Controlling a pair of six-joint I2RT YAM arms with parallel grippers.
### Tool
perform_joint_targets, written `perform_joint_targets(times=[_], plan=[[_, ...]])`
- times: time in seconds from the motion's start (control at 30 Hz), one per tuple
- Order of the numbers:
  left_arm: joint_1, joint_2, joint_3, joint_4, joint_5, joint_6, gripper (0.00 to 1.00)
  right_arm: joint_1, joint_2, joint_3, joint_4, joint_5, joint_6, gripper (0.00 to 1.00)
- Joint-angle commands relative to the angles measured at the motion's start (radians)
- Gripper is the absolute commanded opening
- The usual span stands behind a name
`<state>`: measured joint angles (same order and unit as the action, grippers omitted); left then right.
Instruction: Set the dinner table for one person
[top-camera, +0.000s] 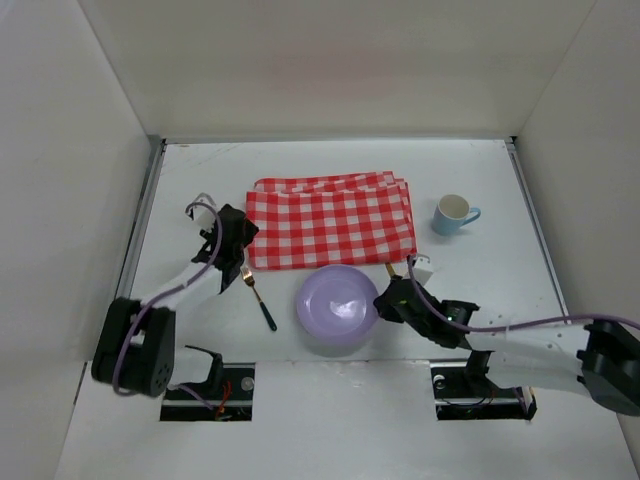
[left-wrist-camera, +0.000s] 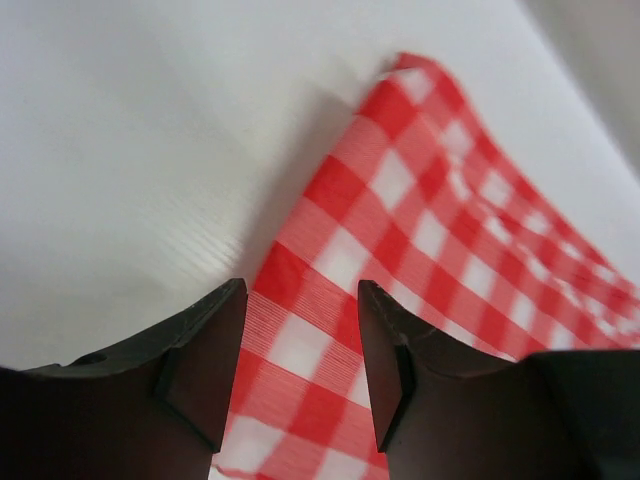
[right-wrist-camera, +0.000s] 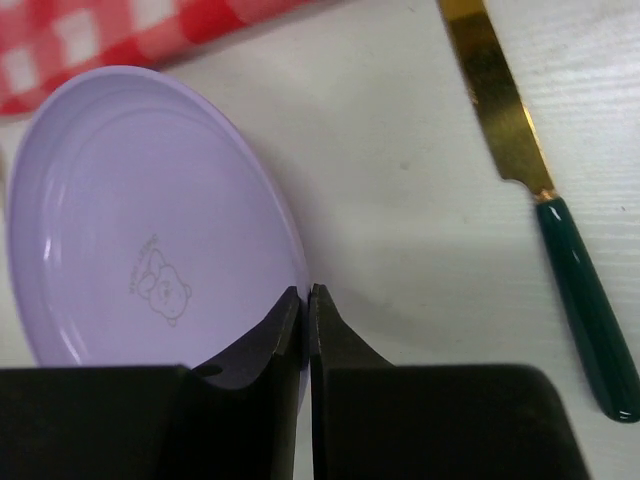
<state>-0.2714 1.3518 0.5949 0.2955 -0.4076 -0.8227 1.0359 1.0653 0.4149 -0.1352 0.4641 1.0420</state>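
Note:
The white dinner table (top-camera: 200, 180) bears a folded red-and-white checked cloth (top-camera: 330, 220) at its middle. A lilac plate (top-camera: 338, 305) lies just in front of the cloth. My right gripper (top-camera: 388, 300) is shut on the plate's right rim (right-wrist-camera: 285, 250), its closed tips (right-wrist-camera: 306, 292) pinching the edge. My left gripper (top-camera: 232, 240) is open over the cloth's left edge (left-wrist-camera: 420, 220), its jaws (left-wrist-camera: 300, 300) spread with nothing between them. A fork (top-camera: 258, 295) with gold tines and a dark handle lies left of the plate. A knife (right-wrist-camera: 560, 250) with a gold blade and green handle lies right of the plate.
A light-blue mug (top-camera: 455, 214) stands right of the cloth. Tall white panels wall the table on the left, back and right. Metal rails run along the side edges. In the top view my right arm hides most of the knife.

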Motion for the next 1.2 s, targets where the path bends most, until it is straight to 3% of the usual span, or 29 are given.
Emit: perform_joint_targets(times=[0.0,0.17,0.33,0.43,0.57,0.73,1.17], plan=[[-0.054,-0.178,-0.055,0.019,-0.063,0.046,0.46,0.008,-0.138,0.036,0.023,-0.038,-0.028,0.08],[-0.114,-0.339,-0.154,0.007,-0.097,0.066,0.46,-0.137,-0.144,0.157,0.043,-0.097,-0.161,0.09],[-0.128,-0.393,-0.233,0.065,-0.096,0.059,0.46,-0.38,0.098,0.352,0.175,-0.209,-0.267,0.1],[-0.139,-0.37,-0.265,0.12,-0.089,0.059,0.46,-0.46,0.284,0.503,0.195,-0.268,-0.281,0.1],[-0.14,-0.338,-0.287,0.18,-0.073,0.062,0.47,-0.484,0.491,0.665,0.171,-0.275,-0.309,0.1],[-0.13,-0.327,-0.3,0.221,-0.065,0.068,0.47,-0.503,0.648,0.742,0.166,-0.271,-0.3,0.11],[-0.127,-0.33,-0.303,0.228,-0.054,0.063,0.47,-0.498,0.788,0.756,0.167,-0.249,-0.274,0.15]])
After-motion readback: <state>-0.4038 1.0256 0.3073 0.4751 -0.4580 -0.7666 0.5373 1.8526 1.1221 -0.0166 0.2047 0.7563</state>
